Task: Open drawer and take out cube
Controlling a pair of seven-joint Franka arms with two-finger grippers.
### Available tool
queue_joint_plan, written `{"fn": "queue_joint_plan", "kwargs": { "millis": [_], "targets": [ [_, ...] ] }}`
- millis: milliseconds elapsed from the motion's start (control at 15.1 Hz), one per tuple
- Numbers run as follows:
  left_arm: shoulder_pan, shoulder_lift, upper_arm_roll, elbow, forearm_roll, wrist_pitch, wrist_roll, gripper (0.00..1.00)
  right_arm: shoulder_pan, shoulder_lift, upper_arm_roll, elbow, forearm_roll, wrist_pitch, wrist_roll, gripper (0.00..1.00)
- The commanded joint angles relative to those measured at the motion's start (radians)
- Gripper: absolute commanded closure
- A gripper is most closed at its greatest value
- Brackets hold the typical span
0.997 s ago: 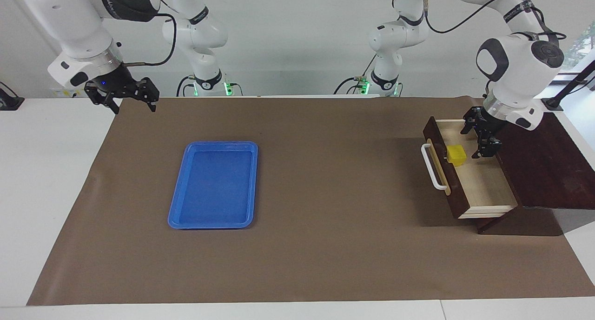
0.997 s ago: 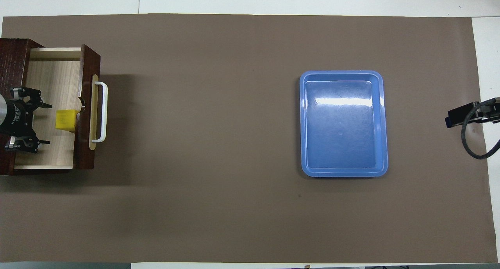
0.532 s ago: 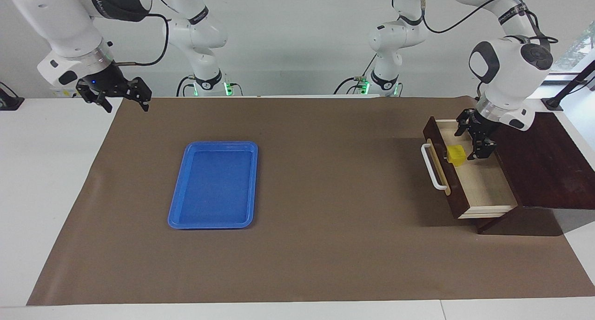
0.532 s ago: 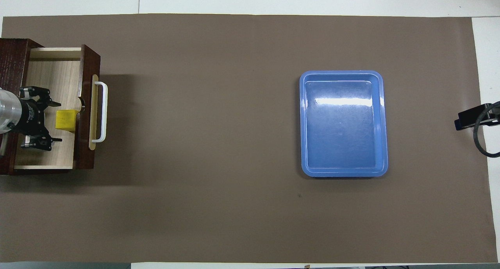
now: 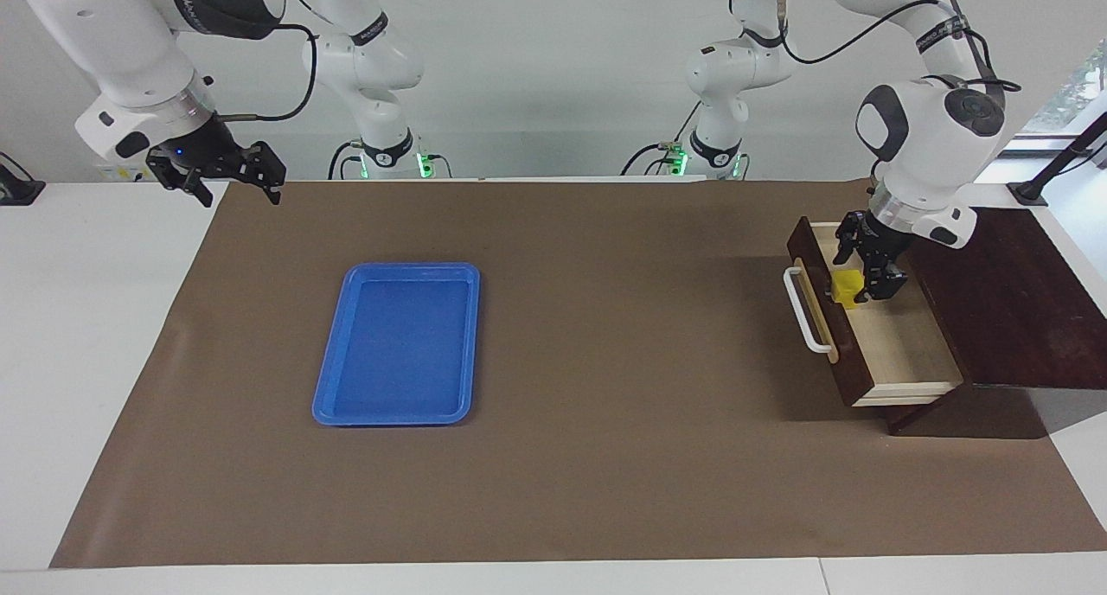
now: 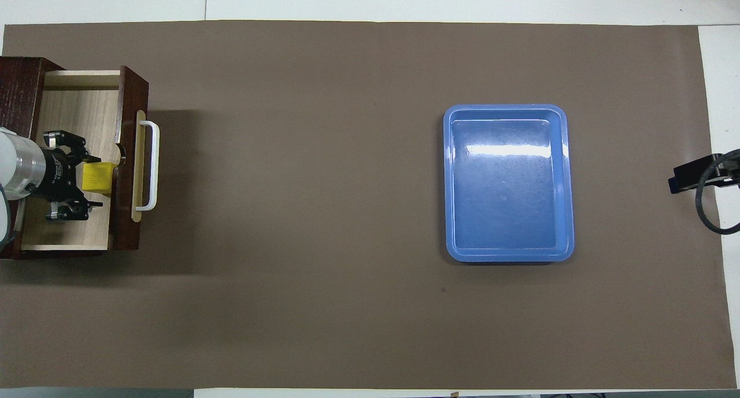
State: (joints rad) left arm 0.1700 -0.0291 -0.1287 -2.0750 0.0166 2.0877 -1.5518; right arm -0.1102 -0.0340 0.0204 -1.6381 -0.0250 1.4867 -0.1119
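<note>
Cube [image 6: 99, 177] sat inside the open drawer [image 5: 904, 348], on the pale floor against the inner face of the drawer front, in the half nearer the robots. Drawer stood pulled out of its dark wooden box [image 5: 1020, 310] at the left arm's end of the tabletop [image 5: 86, 361], white bar handle [image 5: 804, 314] facing the middle.

Left gripper [image 6: 91, 180] was down in the drawer, reaching in from the box side. Its fingers [image 6: 92, 203] stood part open, one on each side of the cube; contact with the cube could not be made out. Drawer front stood just beside the cube, drawer side walls well apart from it.

Right gripper [image 5: 220, 178] hung over the mat's edge at the right arm's end, fingers spread wide, holding nothing; that arm waited.

Blue tray [image 5: 393, 269] lay flat toward the right arm's end, well apart from the drawer. Bare brown mat [image 5: 605, 457] lay between tray and drawer.

Overhead view cut off the box's outer part and most of the right gripper. Left gripper hid part of the cube in the facing view.
</note>
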Motion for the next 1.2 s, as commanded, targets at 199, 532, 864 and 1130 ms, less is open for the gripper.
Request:
{"fn": "queue_joint_plan", "kwargs": {
  "millis": [199, 532, 864, 1130],
  "targets": [
    [-0.009, -0.017, 0.008, -0.024, -0.012, 0.029, -0.008, 0.67, 0.01, -0.035, 0.013, -0.055, 0.065, -0.003, 0.208, 0.0],
    [-0.009, 0.02, 0.008, 0.096, -0.012, -0.024, -0.007, 1.0, 0.02, -0.049, 0.013, -0.112, 0.2, 0.041, 0.502, 0.0],
    [-0.142, 0.115, -0.003, 0.445, -0.018, -0.317, -0.034, 1.0, 0.064, -0.001, 0.015, -0.138, 0.356, 0.111, 0.853, 0.0],
    [-0.311, 0.149, -0.003, 0.541, -0.007, -0.411, -0.252, 1.0, 0.131, 0.074, 0.015, -0.14, 0.497, 0.203, 1.093, 0.0]
  ]
}}
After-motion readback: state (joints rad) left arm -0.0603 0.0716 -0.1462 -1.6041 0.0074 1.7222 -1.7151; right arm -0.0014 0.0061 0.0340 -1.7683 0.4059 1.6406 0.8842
